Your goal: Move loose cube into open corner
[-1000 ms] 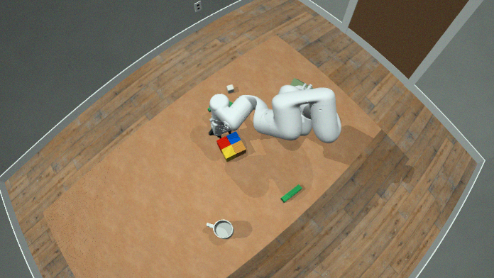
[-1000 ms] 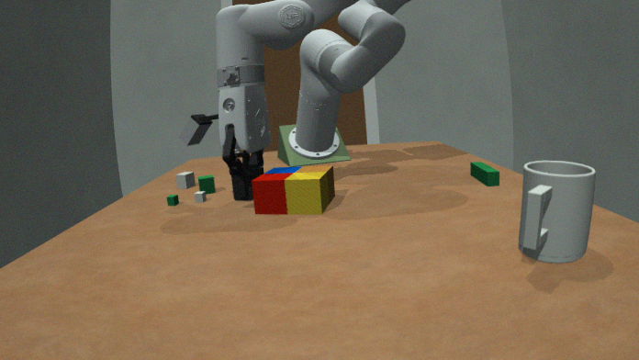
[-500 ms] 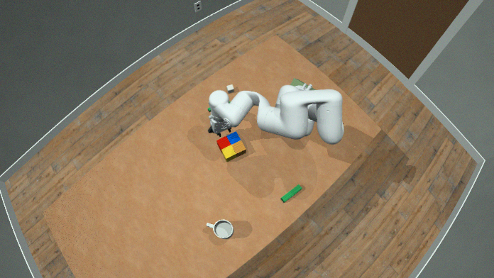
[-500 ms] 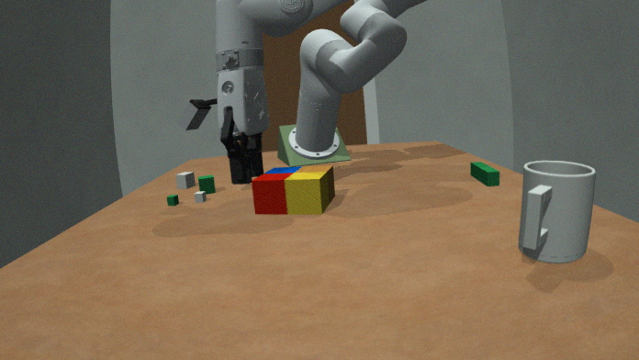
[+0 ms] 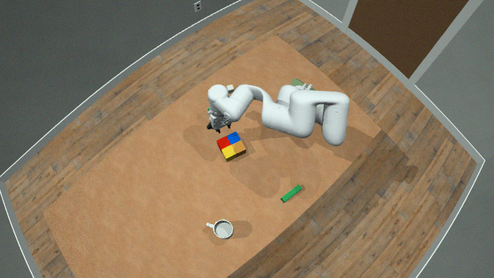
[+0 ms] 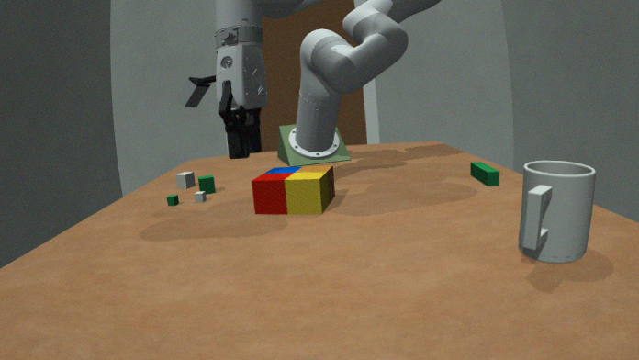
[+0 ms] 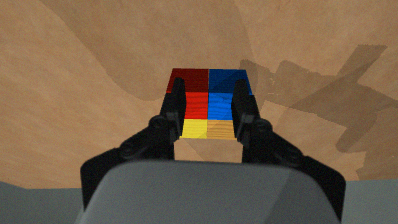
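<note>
Four cubes sit together as a tight square on the table: red (image 5: 223, 142), blue (image 5: 233, 137), yellow (image 5: 229, 152) and orange wood-grained (image 5: 239, 146). In the exterior view the red (image 6: 270, 195) and yellow (image 6: 304, 195) faces are flush with no gap. My gripper (image 5: 220, 127) (image 6: 239, 149) hangs in the air above and behind the square's red and blue side, clear of the cubes. In the wrist view its fingers stand apart with nothing between them, and the square lies below: red (image 7: 196, 105), blue (image 7: 220, 105), yellow (image 7: 195, 128), orange (image 7: 221, 129).
A grey mug (image 6: 555, 211) stands at the near right. A green bar (image 6: 485, 174) lies at the far right. Small white (image 6: 185, 179) and green (image 6: 207, 184) blocks lie left of the square. The arm's base (image 6: 314, 147) stands behind it.
</note>
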You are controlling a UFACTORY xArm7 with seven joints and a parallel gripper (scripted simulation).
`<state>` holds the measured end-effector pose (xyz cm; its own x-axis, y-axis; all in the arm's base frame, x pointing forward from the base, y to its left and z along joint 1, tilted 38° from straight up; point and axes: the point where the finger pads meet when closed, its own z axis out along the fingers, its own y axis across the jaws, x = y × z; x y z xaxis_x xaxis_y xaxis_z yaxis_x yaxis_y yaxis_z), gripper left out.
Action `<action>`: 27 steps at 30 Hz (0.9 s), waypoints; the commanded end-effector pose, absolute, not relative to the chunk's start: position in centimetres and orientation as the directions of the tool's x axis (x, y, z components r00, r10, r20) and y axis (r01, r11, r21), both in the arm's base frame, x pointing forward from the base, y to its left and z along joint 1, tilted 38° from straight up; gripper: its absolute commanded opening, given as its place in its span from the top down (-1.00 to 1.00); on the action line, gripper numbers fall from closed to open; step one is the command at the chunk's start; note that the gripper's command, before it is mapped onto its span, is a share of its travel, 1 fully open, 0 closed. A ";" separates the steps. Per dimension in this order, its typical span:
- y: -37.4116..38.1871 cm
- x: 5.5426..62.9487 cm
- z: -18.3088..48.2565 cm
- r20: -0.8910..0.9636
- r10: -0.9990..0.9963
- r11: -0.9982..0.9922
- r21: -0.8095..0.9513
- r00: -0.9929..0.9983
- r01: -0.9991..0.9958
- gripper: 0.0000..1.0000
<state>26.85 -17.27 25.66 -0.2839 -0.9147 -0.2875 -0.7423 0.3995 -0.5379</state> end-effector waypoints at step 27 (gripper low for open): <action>-17.5 25.1 28.1 -0.287 -0.915 0.399 -0.540 -0.284 -0.741 0.07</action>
